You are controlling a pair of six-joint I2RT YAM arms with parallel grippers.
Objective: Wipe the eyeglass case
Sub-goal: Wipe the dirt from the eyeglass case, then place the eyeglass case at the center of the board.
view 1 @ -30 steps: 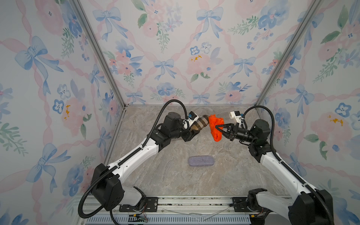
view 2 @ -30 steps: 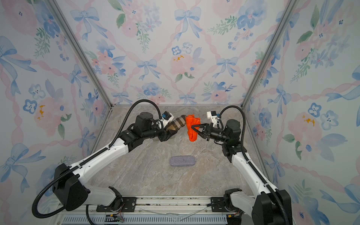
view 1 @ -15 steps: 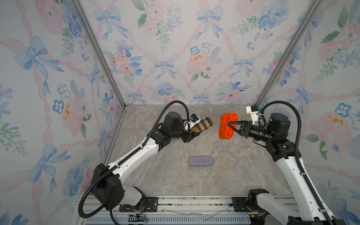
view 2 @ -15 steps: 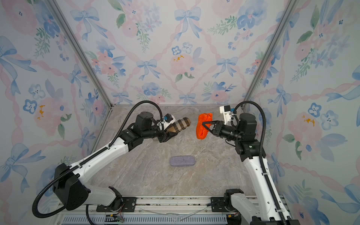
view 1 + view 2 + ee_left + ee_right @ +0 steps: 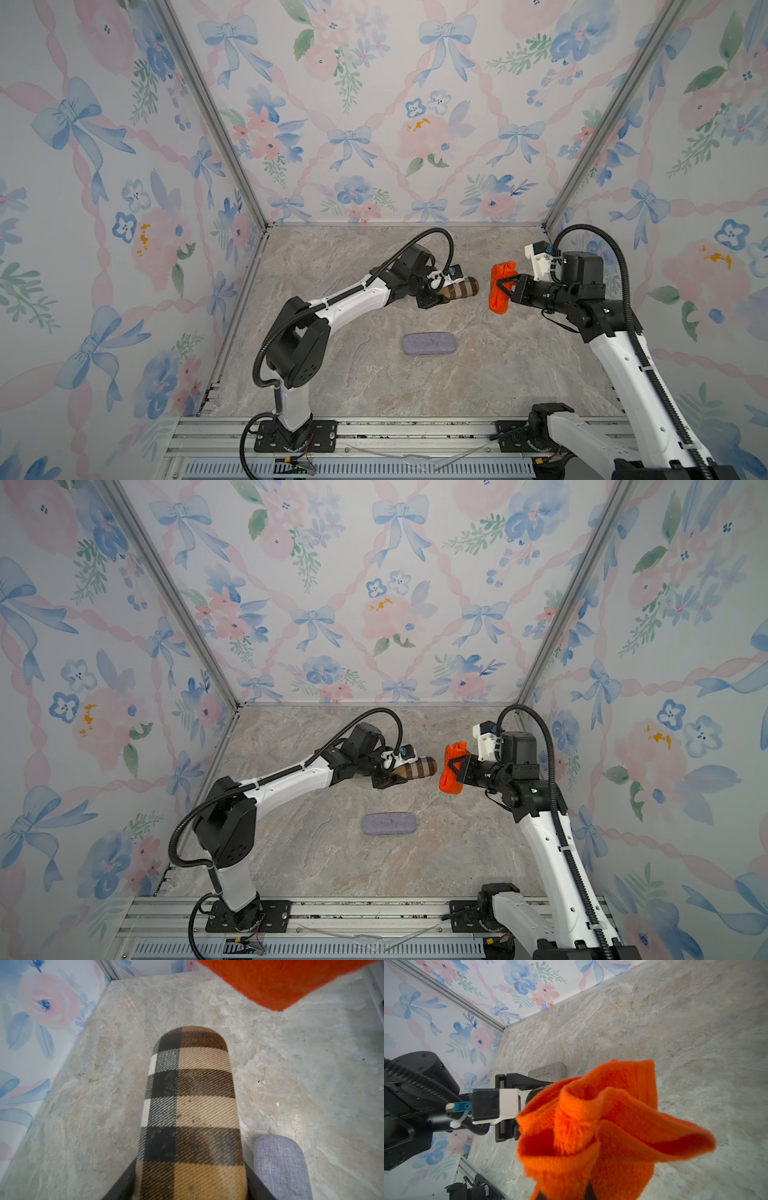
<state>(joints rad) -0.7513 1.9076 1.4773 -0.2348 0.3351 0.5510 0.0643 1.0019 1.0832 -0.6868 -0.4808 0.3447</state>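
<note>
Near the centre in both top views, the left gripper [image 5: 438, 292] was clamped on one end of the plaid eyeglass case [image 5: 462, 287], which appeared to be held clear of the table [image 5: 332, 257]. The case's long axis ran across the frame, its free rounded end pointing right at the orange cloth [image 5: 500, 289]. Case and cloth stood near each other but apart, with no contact seen. Right of the cloth, the right gripper [image 5: 510, 286] was pinched shut on it, and the cloth hung bunched. Judgement: the wipe requires the cloth to travel left along that axis. A grey case [image 5: 430, 344] lay flat at lower centre.
</note>
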